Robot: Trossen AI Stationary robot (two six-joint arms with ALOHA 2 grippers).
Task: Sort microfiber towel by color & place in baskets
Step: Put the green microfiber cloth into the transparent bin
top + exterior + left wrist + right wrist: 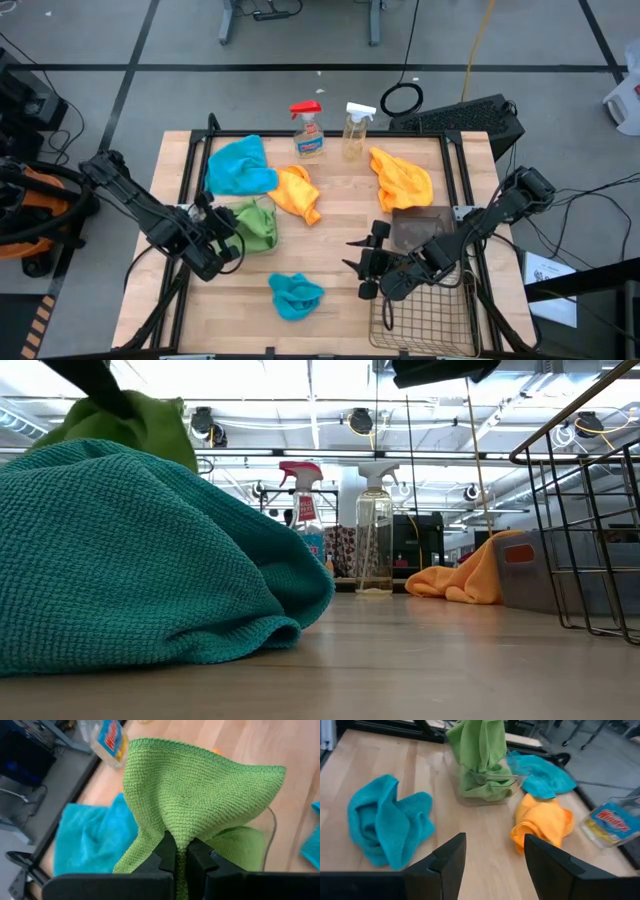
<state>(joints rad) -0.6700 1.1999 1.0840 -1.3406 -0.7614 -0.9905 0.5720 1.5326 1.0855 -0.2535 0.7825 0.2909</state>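
Wooden table [330, 265] up first, brass wire-mesh basket [425, 315] at its near right corner, dark grey bin [420, 228] just behind. Clear plastic tub [485, 782] holding one green towel [482, 787]. Second green towel [200, 795] hanging above it, pinched tight by left gripper [181, 857]. Right gripper [492, 852] half spread, empty, near crumpled turquoise towel [296, 294].

Bright overhead lighting, soft shadows; wrist views slightly blurred.
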